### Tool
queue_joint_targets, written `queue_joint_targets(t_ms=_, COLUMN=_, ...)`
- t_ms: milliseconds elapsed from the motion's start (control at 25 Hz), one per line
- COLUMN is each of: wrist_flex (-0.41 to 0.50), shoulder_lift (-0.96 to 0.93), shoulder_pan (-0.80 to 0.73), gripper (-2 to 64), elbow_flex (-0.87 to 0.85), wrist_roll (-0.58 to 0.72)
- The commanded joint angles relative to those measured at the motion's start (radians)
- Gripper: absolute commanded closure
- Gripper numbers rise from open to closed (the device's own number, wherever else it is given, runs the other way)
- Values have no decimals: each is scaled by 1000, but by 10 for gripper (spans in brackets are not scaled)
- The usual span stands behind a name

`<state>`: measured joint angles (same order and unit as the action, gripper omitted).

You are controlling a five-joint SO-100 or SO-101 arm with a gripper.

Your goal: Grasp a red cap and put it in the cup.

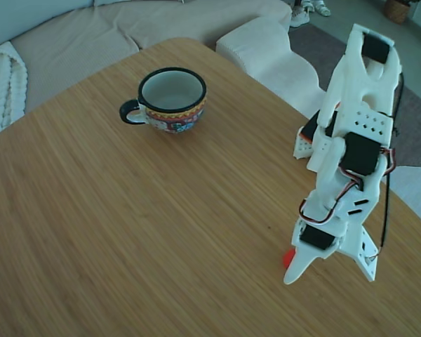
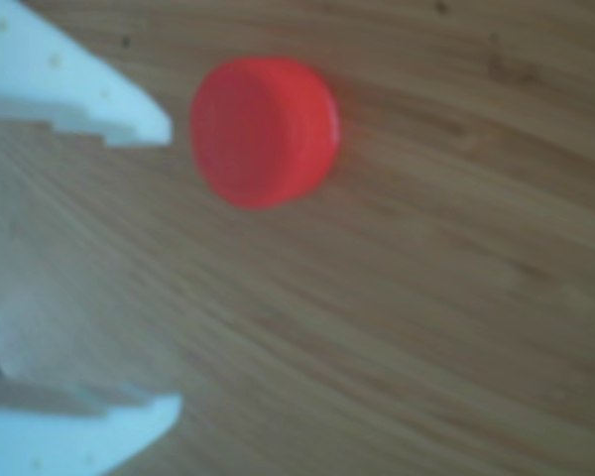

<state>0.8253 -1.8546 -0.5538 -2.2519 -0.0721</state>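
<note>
Red cap [image 2: 265, 131] lies flat on the wooden surface [image 1: 126, 225], just beyond the tip of one finger [image 2: 89, 94], outside the gap. Hand [image 2: 164, 263] is spread apart, empty, pointing down. Cup [image 1: 170, 100] stands well away from the hand.

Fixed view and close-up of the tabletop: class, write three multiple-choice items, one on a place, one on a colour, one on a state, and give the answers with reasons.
1. Where is the red cap?
A. Inside the cup
B. On the wooden table beside the upper finger's tip
C. Lifted off the table

2. What colour is the inside of the cup?
A. White
B. Red
C. Black

3. How do the jaws of the gripper stand?
A. Shut on the cap
B. Shut on nothing
C. Open, with bare table between them

Answers: B, the cap lies on the wood just past the fingertip; A, the fixed view shows a pale interior; C, the close-up shows a wide gap.
</note>
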Motion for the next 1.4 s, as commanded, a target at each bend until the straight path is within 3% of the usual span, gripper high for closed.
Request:
queue_joint_targets(t_ms=0, wrist_flex=-9, shoulder_lift=-14, shoulder_pan=8, gripper=319, elbow_flex=6, wrist_roll=-2)
queue_joint_targets(t_ms=440, wrist_flex=6, shoulder_lift=-26, shoulder_pan=-48, gripper=323, elbow_flex=34, wrist_roll=2)
queue_joint_targets(t_ms=720, wrist_flex=29, shoulder_lift=-156, shoulder_pan=-20, gripper=325, elbow_flex=-21, wrist_roll=6)
queue_joint_targets(t_ms=1160, wrist_flex=15, shoulder_lift=-166, shoulder_pan=-12, gripper=317, elbow_flex=-17, wrist_roll=9)
queue_joint_targets(t_ms=1360, wrist_flex=2, shoulder_lift=-123, shoulder_pan=9, gripper=222, elbow_flex=-26, wrist_roll=11)
